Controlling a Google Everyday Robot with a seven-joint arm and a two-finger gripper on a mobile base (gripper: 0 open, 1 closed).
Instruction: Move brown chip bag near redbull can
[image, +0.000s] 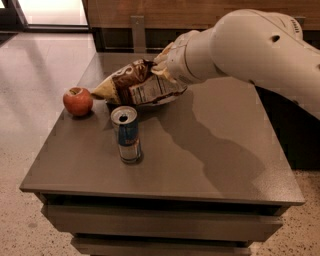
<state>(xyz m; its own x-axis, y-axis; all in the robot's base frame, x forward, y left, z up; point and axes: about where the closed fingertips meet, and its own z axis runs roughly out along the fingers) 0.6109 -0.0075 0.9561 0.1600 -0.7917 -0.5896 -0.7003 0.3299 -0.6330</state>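
Observation:
The brown chip bag (134, 84) lies tilted just behind the redbull can (127, 134), its tan left end toward the apple and its white nutrition panel facing me. The blue-and-silver can stands upright on the grey table (210, 155), left of the middle. My gripper (161, 66) is at the bag's upper right end, at the tip of the white arm that reaches in from the right. The gripper is mostly hidden by the wrist and the bag. The bag's lower edge is at or just above the table top; I cannot tell if it touches.
A red apple (78, 101) sits on the table to the left of the bag and the can. The table's front edge runs below the can. A wooden wall and a dark ledge stand behind the table. Pale floor lies to the left.

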